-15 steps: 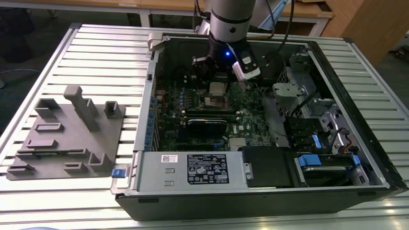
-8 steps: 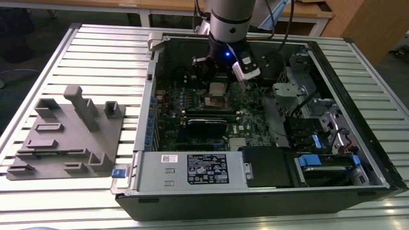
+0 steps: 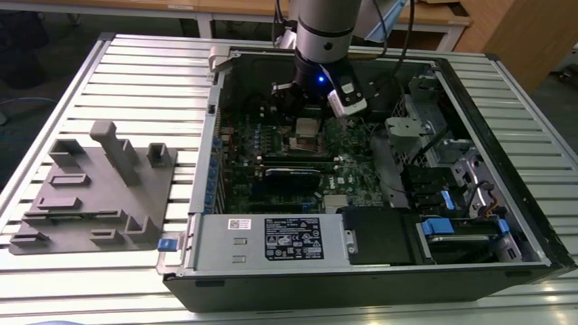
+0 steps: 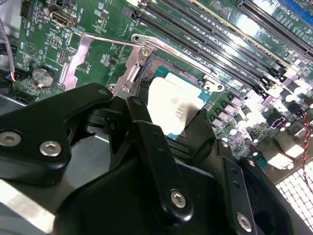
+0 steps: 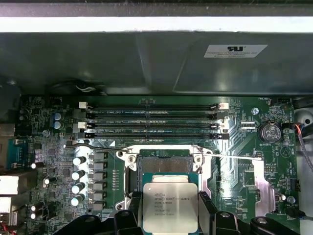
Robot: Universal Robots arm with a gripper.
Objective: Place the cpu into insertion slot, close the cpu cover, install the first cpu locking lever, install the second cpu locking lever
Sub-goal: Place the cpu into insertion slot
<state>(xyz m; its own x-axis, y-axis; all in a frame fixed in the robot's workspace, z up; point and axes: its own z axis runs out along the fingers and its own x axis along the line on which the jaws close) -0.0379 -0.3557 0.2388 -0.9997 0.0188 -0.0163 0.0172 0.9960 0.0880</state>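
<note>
Reaching down from the upper middle of the exterior view, the arm [image 3: 323, 27] stands inside an open computer case [image 3: 510, 145] that lies on its side on a slatted metal table [image 3: 135, 68]. In the first wrist view the tool [image 5: 169, 209] is clamped on the cpu [image 5: 169, 208]: one black finger [image 5: 134, 209] presses each of two opposite edges, and the dull silver top faces the camera. The cpu sits over the near part of the insertion slot [image 5: 166, 165], whose dark centre shows uncovered beyond the chip's far edge. I cannot tell whether the chip touches the socket or hangs just above it. In the second wrist view the cpu [image 4: 176, 105] is still between the fingers, not seated inside the silvery socket rim [image 4: 166, 49]. One wire lever [image 5: 95, 145] and the other wire lever [image 5: 234, 156] stick out to either side of the socket, unlatched. Rows of memory slots [image 5: 151, 120] run just beyond the socket on the green circuit board [image 5: 244, 147]. A grey fixture block [image 3: 99, 189] rests on the table at the exterior view's left, right beside the case.
</note>
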